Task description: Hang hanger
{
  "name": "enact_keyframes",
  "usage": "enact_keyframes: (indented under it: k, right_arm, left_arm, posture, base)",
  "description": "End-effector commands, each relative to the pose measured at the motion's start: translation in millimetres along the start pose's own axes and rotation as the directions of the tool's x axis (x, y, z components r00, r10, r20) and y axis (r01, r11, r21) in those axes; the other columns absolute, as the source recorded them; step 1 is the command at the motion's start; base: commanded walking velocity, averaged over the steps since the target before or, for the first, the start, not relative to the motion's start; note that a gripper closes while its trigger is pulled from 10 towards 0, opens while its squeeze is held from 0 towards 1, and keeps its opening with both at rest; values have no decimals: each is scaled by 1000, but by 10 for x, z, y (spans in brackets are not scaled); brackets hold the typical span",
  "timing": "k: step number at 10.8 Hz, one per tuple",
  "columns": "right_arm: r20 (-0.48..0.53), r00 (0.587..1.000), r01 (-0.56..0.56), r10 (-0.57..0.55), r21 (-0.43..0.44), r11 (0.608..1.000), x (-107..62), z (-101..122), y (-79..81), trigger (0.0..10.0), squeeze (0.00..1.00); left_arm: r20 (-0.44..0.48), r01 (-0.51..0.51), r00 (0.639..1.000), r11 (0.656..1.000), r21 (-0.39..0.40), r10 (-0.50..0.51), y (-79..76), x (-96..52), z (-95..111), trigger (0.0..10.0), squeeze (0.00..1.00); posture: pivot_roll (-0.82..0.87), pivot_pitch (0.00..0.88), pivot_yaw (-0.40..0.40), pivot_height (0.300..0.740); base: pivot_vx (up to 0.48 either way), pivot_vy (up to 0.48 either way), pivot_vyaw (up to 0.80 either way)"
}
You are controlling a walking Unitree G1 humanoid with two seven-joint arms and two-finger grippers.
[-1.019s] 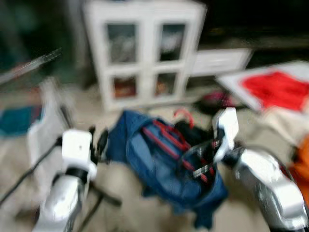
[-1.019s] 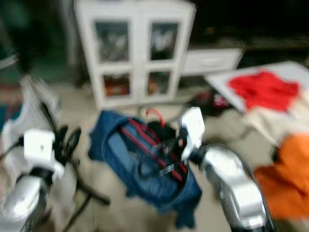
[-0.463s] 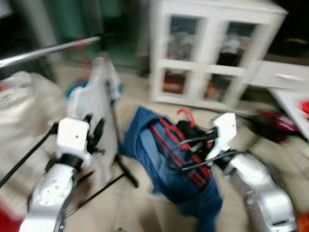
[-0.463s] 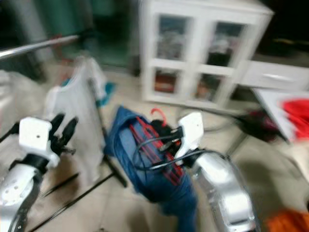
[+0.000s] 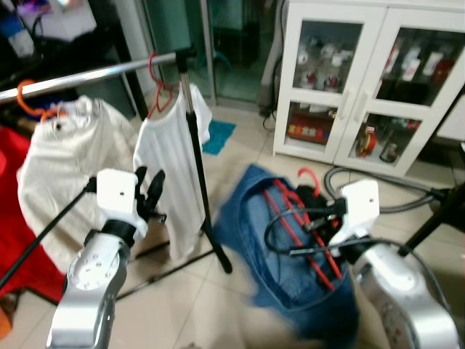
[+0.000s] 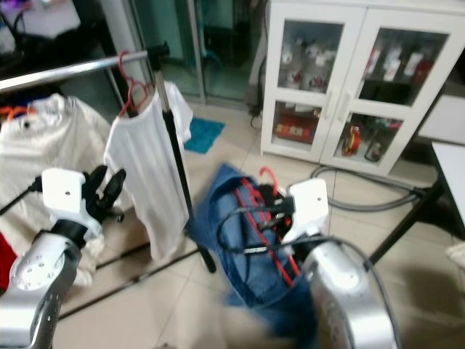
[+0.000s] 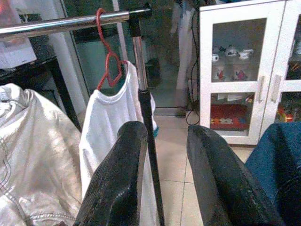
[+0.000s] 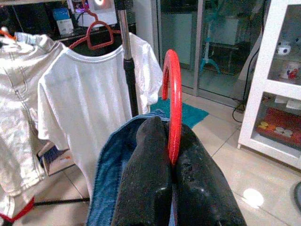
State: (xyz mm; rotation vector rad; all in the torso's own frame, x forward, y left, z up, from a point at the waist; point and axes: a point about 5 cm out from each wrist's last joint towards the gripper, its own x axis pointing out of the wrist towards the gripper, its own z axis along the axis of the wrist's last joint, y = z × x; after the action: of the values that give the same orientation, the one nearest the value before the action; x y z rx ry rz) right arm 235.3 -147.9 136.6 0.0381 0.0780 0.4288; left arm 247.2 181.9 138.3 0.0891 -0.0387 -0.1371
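Compared with a second ago, far sharper, and swung toward the robot's left: clothes rail now in view, red cloth and orange garment gone from the right edge. Right gripper clenched on the red hanger, as before, its hook rising between the black fingers. Blue denim garment draped on that hanger, held low in front of the white cabinet, right of the rail's black upright pole. Left gripper raised near the rail, fingers apart, holding nothing. White t-shirt hanging on its own red hanger; cream garment beside it. Lower hem of the denim blurred; hanger's shoulders partly buried in folds.
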Motion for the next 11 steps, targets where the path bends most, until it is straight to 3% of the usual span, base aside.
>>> enact_keyframes:
  k: [1,3,5,7,9,11]
  right_arm:
    - [56,998,-29,29,-12,1000,27,137,50,10000,0]
    - [66,996,-67,68,-17,998,151,202,120,10000,0]
    - [101,990,-104,100,40,994,255,304,158,10000,0]
    - [99,989,-114,111,20,993,317,366,124,10000,0]
    - [42,996,-72,74,-30,997,341,316,70,10000,0]
    - [16,1000,-7,7,-20,1000,295,193,47,10000,0]
  left_arm:
    - [11,-3,1000,1000,20,3,-3,1,21,10000,0]
    - [-26,6,1000,999,47,-5,-95,-52,-1,10000,0]
    - [-23,-7,1000,999,54,8,-101,-107,44,10000,0]
    - [-20,3,1000,996,87,-2,-97,-152,73,10000,0]
    - [16,41,999,995,96,-43,-119,-148,126,10000,0]
    - [17,60,998,994,94,-62,-110,-140,136,10000,0]
  posture:
    - [-109,0,67,740]
    - [-108,0,34,740]
    - [-91,1,11,740]
    - [-80,3,1,740]
    - [-70,0,-6,740]
    - [-70,0,7,740]
  base:
    - [0,0,0]
    - [0,0,800]
    - [0,0,800]
    - [0,0,800]
    - [0,0,628]
    - [263,0,0]
